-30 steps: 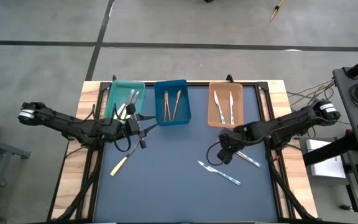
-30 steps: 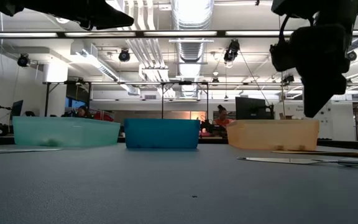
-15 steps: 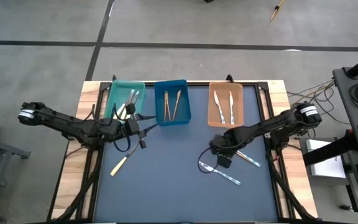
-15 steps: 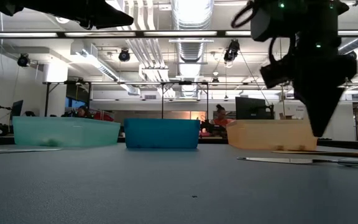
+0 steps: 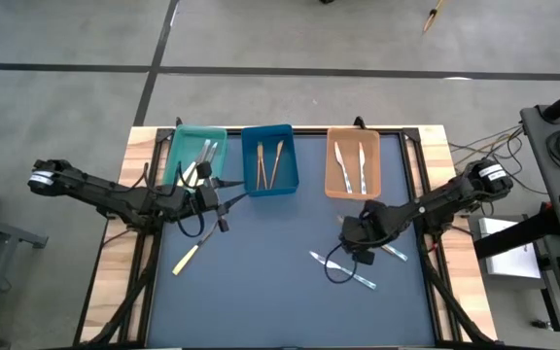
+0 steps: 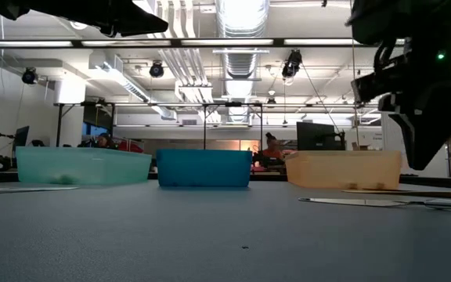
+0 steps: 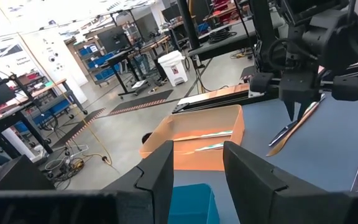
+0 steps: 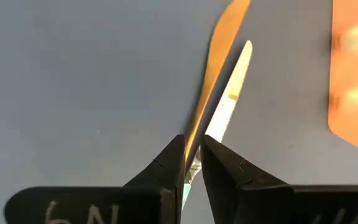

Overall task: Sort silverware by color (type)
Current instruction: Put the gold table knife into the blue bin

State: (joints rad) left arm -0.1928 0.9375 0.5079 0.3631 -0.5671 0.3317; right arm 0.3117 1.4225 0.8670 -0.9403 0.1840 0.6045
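Mat [image 5: 261,262] — dark blue, seemingly bare-centred — fronts a workshop room.

Three trays in row at worktop [image 6: 210,235] far edge: teal tray [image 6: 81,166], blue tray [image 6: 203,168], orange tray [image 6: 344,169]. Flat silverware piece [image 6: 366,202] lies near orange tray. Dark right end effector [image 6: 425,129] hangs above it.

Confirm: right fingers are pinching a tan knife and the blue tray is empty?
Not empty. The high view shows three tan wooden pieces lying in the blue tray. The rest is not so yet: the right fingers are still closing above the tan knife, as the right wrist view shows.
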